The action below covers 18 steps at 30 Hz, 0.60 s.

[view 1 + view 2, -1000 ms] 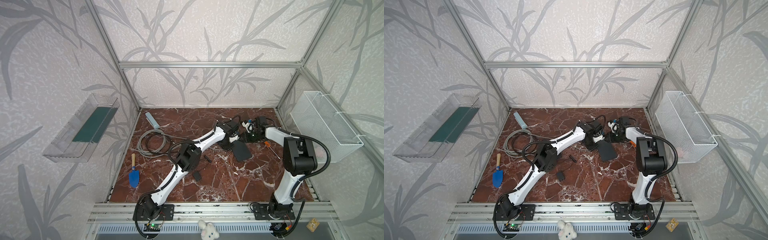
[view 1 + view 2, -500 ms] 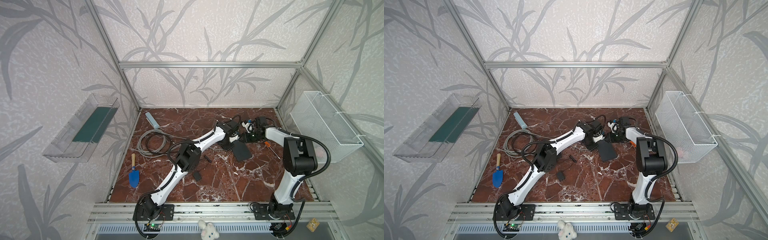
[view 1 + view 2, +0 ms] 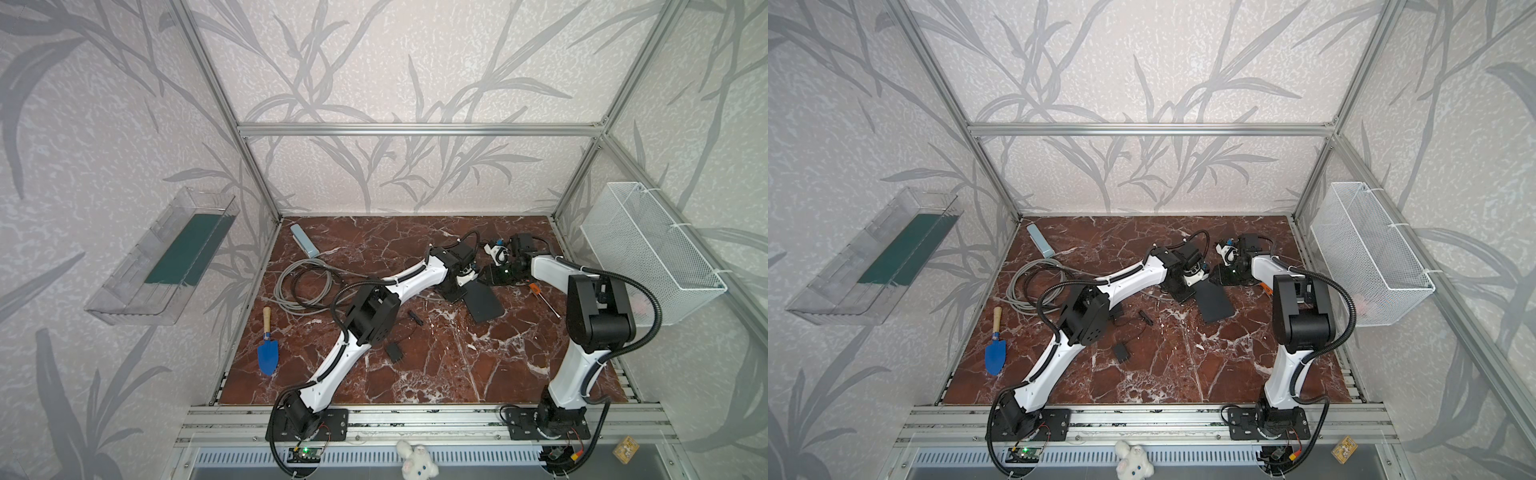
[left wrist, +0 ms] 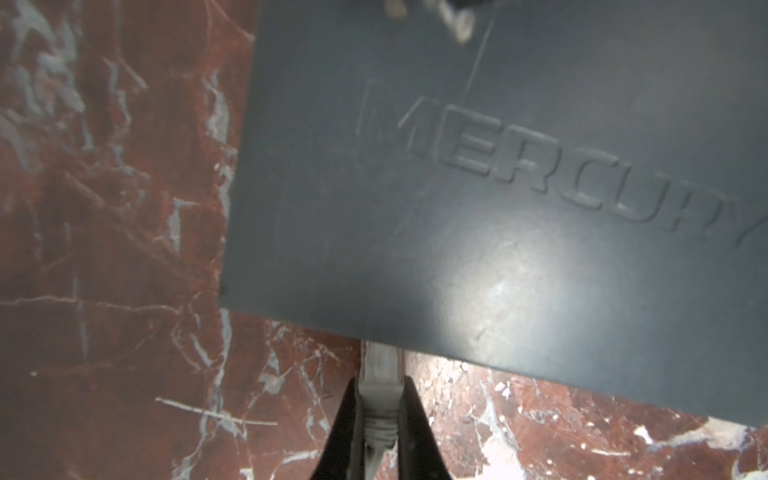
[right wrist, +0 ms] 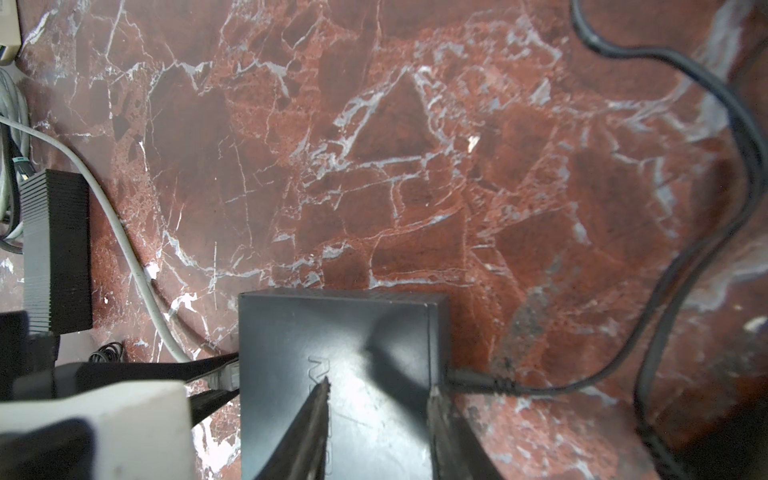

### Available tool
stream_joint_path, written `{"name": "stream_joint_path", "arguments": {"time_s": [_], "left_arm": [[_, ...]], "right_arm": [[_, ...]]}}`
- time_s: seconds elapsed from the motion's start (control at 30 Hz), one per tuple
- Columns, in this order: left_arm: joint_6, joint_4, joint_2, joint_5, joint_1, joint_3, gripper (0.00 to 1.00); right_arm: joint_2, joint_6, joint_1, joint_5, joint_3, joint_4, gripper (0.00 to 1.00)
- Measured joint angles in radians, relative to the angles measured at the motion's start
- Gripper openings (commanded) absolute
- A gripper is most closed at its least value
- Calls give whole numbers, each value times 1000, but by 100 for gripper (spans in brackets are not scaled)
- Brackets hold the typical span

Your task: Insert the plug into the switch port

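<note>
Up around 1 o'clock on the red marble table (image 3: 457,365): one black switch (image 3: 484,301), and one grey plug (image 4: 380,365) right at its edge, pinched tight in the left gripper (image 4: 380,399). The right gripper (image 5: 378,395) is part-open, one finger on the switch top and one at its side. Also one cable coil (image 3: 305,286) at 10 and one blue trowel (image 3: 268,353) at 8. Leaf-print walls (image 3: 395,62), one wire basket (image 3: 648,253), one clear tray (image 3: 162,266).
</note>
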Motion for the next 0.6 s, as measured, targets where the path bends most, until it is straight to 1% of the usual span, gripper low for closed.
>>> {"name": "stream_joint_path", "arguments": {"time_s": [0.1,0.37,0.47,0.6], "left_arm": [[-5,19,-21,-8,2,-39,2],[1,33,-26,-14,9,-51,0],[29,64,-42,-4,11,-85,0],[116,119,-78,22,19,-160,0]], "right_arm": [[-2,3,3,-17,-8,5,39],[-8,3,4,-26,-17,8,39],[-8,2,4,-26,-16,8,39],[-8,-17,5,-26,-9,-22,40]]}}
